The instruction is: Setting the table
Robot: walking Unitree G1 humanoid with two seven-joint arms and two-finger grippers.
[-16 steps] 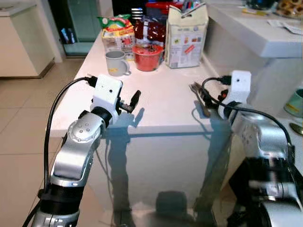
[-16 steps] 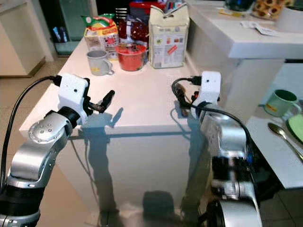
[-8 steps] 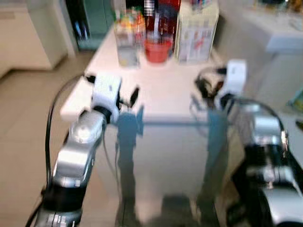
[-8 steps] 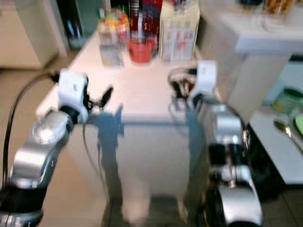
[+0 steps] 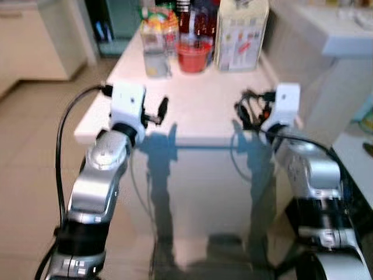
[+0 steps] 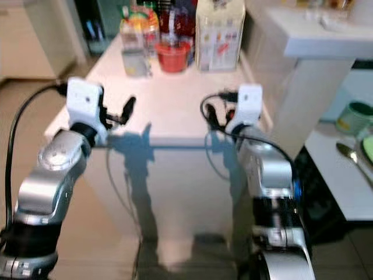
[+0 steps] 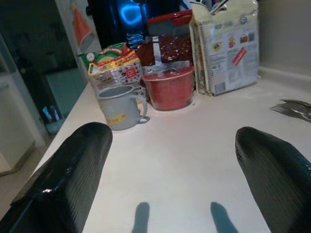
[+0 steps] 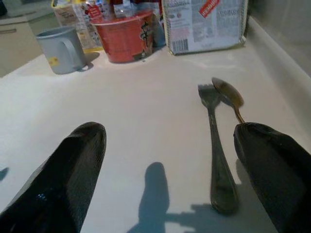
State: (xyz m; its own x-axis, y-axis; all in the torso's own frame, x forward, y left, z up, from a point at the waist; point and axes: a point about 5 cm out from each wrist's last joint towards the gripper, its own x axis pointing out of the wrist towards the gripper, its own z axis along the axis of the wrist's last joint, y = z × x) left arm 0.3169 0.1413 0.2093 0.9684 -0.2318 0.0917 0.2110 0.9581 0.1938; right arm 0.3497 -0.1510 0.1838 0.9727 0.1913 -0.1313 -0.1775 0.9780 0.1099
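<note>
Table-setting had barely begun: both the left gripper (image 7: 170, 179) and the right gripper (image 8: 170, 174) hovered with fingers apart and empty over the white worktop (image 5: 204, 111). The fork (image 8: 216, 145) and spoon (image 8: 228, 97) lay at centre right in the right wrist view, untouched. Little packaging text was legible.

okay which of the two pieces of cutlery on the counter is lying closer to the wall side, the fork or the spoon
The spoon. It lies on the wall side of the fork, its bowl beside the fork's tines. Both rest below the open fingers of the right gripper, on the white counter.
</note>
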